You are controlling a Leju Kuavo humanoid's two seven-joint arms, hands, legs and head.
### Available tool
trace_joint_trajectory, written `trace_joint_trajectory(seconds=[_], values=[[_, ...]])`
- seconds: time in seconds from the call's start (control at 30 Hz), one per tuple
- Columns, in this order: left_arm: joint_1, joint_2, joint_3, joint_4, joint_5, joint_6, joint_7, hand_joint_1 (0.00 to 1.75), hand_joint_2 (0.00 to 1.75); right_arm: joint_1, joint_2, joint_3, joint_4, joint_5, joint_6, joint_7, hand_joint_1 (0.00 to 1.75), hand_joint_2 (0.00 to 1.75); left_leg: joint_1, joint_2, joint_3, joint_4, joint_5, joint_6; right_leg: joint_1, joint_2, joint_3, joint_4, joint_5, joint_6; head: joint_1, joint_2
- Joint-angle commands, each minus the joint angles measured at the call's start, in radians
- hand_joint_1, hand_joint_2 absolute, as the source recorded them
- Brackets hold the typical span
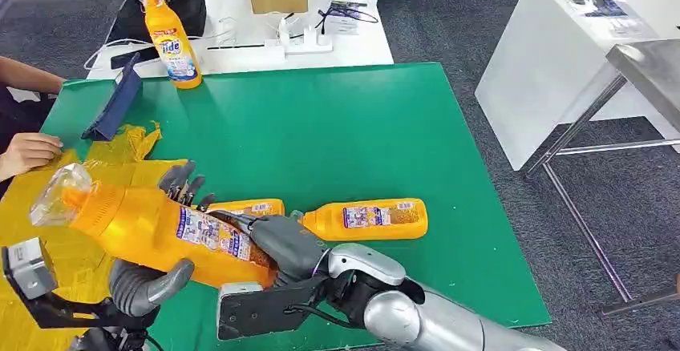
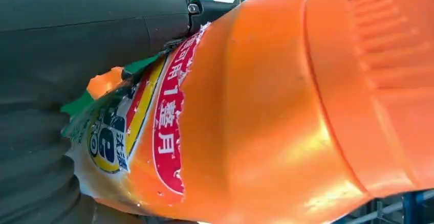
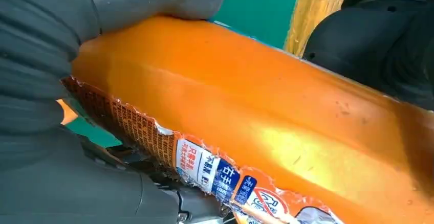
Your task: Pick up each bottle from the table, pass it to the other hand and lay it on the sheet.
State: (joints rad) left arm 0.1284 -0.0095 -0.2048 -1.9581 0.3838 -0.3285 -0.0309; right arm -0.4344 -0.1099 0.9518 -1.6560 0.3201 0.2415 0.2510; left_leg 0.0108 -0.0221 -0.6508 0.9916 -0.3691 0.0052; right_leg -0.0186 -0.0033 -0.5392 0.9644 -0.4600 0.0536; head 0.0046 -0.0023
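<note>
A big orange detergent bottle (image 1: 152,227) with a clear cap hangs tilted above the yellow sheet (image 1: 48,247), cap toward the left. My left hand (image 1: 148,283) wraps its middle, thumb underneath and fingers over the far side. My right hand (image 1: 285,243) grips its base end. The left wrist view has the bottle (image 2: 286,111) close against my left hand (image 2: 61,55). In the right wrist view my right hand (image 3: 46,81) clamps the bottle (image 3: 256,116), thumb on top. Two more orange bottles (image 1: 248,207) (image 1: 369,217) lie on the green table (image 1: 337,127).
Another orange bottle (image 1: 172,42) stands upright at the table's far left corner. A dark blue stand (image 1: 116,102) sits near the left edge. A person's hand (image 1: 28,152) rests on the sheet at the left. A white table (image 1: 265,22) with a box and cables lies behind.
</note>
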Motion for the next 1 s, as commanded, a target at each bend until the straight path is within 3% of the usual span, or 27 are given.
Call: trace_joint_trajectory(seconds=[0.03,0.53,0.7,0.73,0.77,0.8,0.93,1.0], values=[[-0.034,-0.007,-0.043,0.058,0.015,-0.030,-0.004,1.75,1.75,-0.029,-0.004,0.080,0.058,-0.003,0.012,-0.007,1.75,1.75,0.000,0.001,0.003,0.000,-0.001,0.000,0.000,0.000,0.003,-0.001,-0.001,-0.002,0.000,0.000],[-0.031,-0.005,-0.044,0.058,0.029,-0.045,-0.012,1.75,1.75,-0.022,-0.008,0.076,0.061,-0.003,0.012,-0.008,1.75,1.75,0.000,0.001,0.003,0.000,-0.001,0.000,0.001,0.000,0.001,-0.001,-0.001,-0.002,0.000,0.000],[-0.020,-0.015,-0.029,0.039,0.007,-0.031,-0.020,1.75,1.75,0.024,-0.026,0.037,0.061,0.029,-0.055,-0.006,1.75,1.75,0.000,0.000,0.004,0.000,-0.001,0.000,0.001,-0.001,0.002,-0.001,-0.001,-0.002,0.000,0.000],[-0.013,-0.019,-0.021,0.031,-0.002,-0.022,-0.020,1.75,1.75,0.046,-0.036,0.020,0.058,0.049,-0.088,-0.007,1.68,1.75,0.000,0.000,0.003,-0.001,-0.001,0.000,0.001,-0.001,0.001,-0.001,-0.001,-0.001,0.000,0.000],[-0.006,-0.023,-0.013,0.022,-0.021,-0.012,-0.025,1.75,1.75,0.070,-0.043,0.002,0.049,0.084,-0.127,-0.015,0.07,1.75,0.001,0.000,0.004,0.000,-0.001,0.000,0.001,-0.002,0.003,-0.002,-0.001,-0.002,0.000,0.000],[0.002,-0.022,-0.007,0.012,-0.047,-0.003,-0.032,1.75,1.75,0.112,-0.059,-0.029,0.031,0.090,-0.133,-0.026,0.00,1.75,0.000,-0.001,0.004,0.000,-0.001,0.000,0.001,-0.002,0.000,-0.002,-0.001,-0.002,0.000,0.000],[0.038,-0.047,0.060,-0.055,-0.282,0.081,-0.085,1.75,1.75,0.323,-0.104,-0.212,-0.095,0.193,-0.179,-0.090,0.00,1.75,0.001,-0.004,0.003,0.000,-0.002,0.001,0.002,-0.005,-0.002,-0.002,-0.002,-0.002,0.000,0.000],[0.016,0.008,0.110,-0.047,-0.402,0.135,-0.124,1.75,1.75,0.392,-0.095,-0.277,-0.147,0.243,-0.192,-0.095,0.00,1.75,0.000,-0.004,0.003,0.001,-0.003,0.001,0.001,-0.006,-0.002,-0.001,-0.003,-0.002,0.000,0.000]])
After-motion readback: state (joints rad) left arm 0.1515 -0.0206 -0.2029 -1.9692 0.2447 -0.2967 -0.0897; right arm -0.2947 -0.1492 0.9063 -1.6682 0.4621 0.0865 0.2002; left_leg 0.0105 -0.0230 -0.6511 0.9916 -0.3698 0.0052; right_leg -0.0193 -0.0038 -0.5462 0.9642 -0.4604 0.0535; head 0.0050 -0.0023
